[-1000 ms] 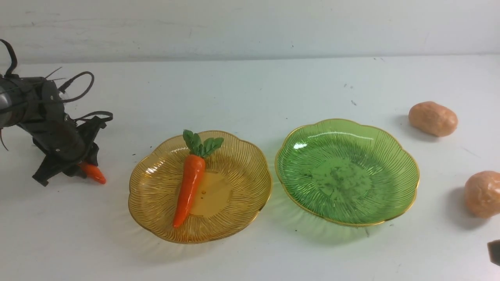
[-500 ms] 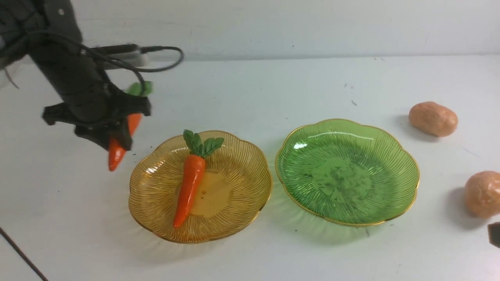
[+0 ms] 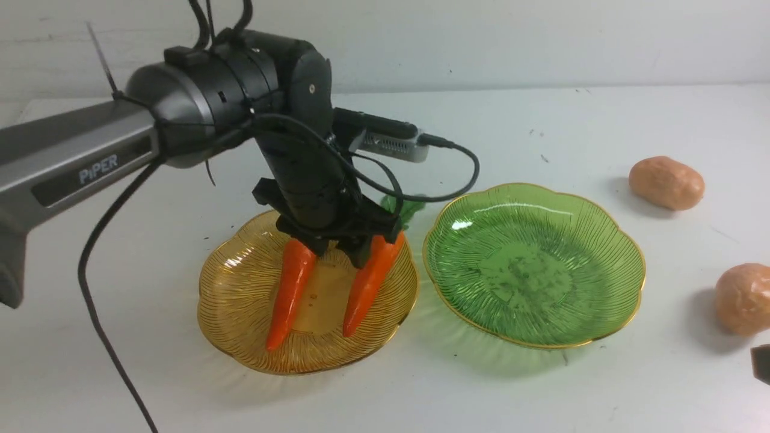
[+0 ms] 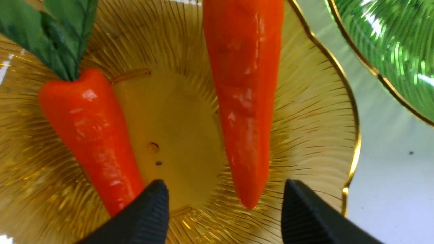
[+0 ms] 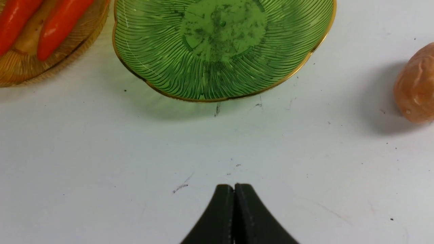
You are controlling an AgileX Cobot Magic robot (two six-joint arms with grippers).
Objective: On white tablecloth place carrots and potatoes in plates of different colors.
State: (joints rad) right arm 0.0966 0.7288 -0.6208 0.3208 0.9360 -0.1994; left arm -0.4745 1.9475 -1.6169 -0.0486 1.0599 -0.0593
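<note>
The amber plate (image 3: 240, 313) held two carrots (image 3: 292, 294) side by side; the green plate (image 3: 535, 264) sat right of it, potatoes (image 3: 666, 183) farther right. Over the amber plate the left gripper (image 4: 225, 203) pointed down, fingers apart astride the right-hand carrot (image 3: 367, 285). The right gripper (image 5: 234, 203) had its fingers pressed together.

Over the amber plate (image 3: 240, 313), the left gripper (image 3: 337, 252) hides the upper ends of both carrots (image 3: 292, 288). Far to that plate's right, the nearer potato (image 3: 743, 297) is cut off at the front view's edge.

Looks like a robotics lab: a plain white-clothed surface (image 3: 385, 397) against a bare white wall (image 3: 481, 42), with a cabled PiPER arm (image 3: 78, 162).
</note>
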